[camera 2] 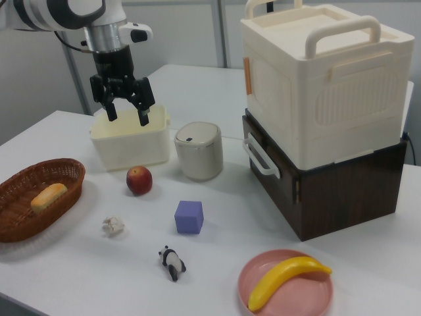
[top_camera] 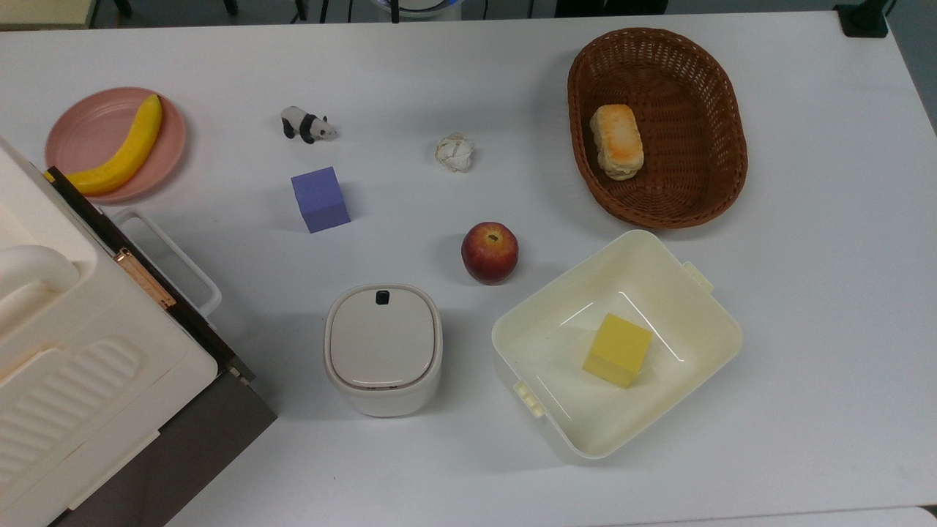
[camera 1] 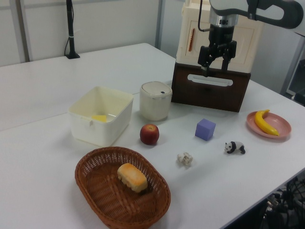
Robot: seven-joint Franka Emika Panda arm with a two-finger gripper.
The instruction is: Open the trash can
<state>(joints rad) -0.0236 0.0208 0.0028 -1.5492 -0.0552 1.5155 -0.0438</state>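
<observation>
Here, top view first.
Bin point(top_camera: 383, 349): stood on the white table point(top_camera: 805, 307), lid flat and shut, dark button point(top_camera: 382, 296) at the lid's upper edge.
Neighbours: apple point(top_camera: 489, 252) just up and to the top view's right of the bin; cream tub point(top_camera: 703, 329) to the top view's right, a yellow block point(top_camera: 617, 350) inside it; purple cube point(top_camera: 320, 199) above the bin.
Far edge: panda point(top_camera: 307, 124), paper wad point(top_camera: 455, 152), wicker basket point(top_camera: 721, 117) with a bread roll point(top_camera: 617, 140).
Top view's left: pink plate point(top_camera: 80, 124) carrying a banana point(top_camera: 124, 154); ribbed appliance point(top_camera: 80, 366) at the corner.

Left view.
Gripper point(camera 1: 215, 66): hung high in front of the appliance point(camera 1: 248, 33), fingers spread apart, nothing between them.
Bin point(camera 1: 155, 100): below and to the left view's left of the gripper, well apart from it; between the tub point(camera 1: 100, 114) and the appliance's dark base point(camera 1: 209, 93).
Apple point(camera 1: 149, 134): in front of the bin.

Right view.
Gripper point(camera 2: 126, 112): above the tub point(camera 2: 128, 145), fingers parted, empty.
Bin point(camera 2: 198, 150): to the right view's right of the tub, lid closed, clear of the gripper.
Apple point(camera 2: 139, 180): near the bin's lower left.
Cube point(camera 2: 189, 216): in front of the bin.
</observation>
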